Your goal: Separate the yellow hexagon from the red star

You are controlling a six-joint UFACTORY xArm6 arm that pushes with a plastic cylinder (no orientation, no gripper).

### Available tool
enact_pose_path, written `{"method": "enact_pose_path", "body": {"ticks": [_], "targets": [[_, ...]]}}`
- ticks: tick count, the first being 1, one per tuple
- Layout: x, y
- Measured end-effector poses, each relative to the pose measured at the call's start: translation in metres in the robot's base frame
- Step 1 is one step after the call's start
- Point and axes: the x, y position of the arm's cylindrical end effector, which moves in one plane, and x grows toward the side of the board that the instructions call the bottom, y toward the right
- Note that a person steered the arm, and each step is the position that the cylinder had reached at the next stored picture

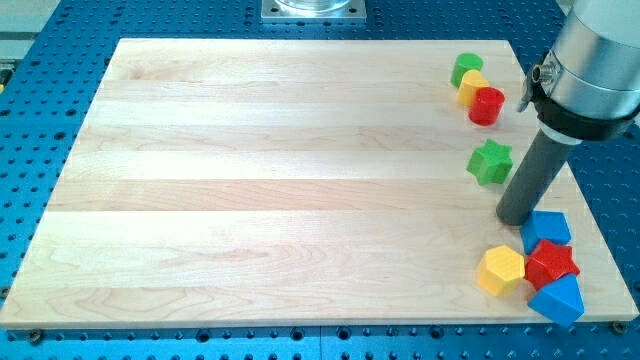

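The yellow hexagon (500,270) lies near the board's bottom right corner, touching the red star (551,263) on its right. My tip (516,218) rests on the board just above and slightly right of the hexagon, to the upper left of the star. It sits next to a blue block (549,229) that lies above the star. Another blue block (558,299) lies below the star.
A green star (490,161) lies above my tip. At the top right a green block (466,69), a yellow block (472,87) and a red block (487,105) sit in a tight row. The board's right edge (590,200) is close.
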Motion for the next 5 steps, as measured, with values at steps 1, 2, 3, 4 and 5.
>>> {"method": "enact_pose_path", "body": {"ticks": [1,2,3,4,5], "targets": [[0.000,-0.033],[0.000,-0.053],[0.002,-0.056],[0.015,-0.088],[0.033,-0.145]]}}
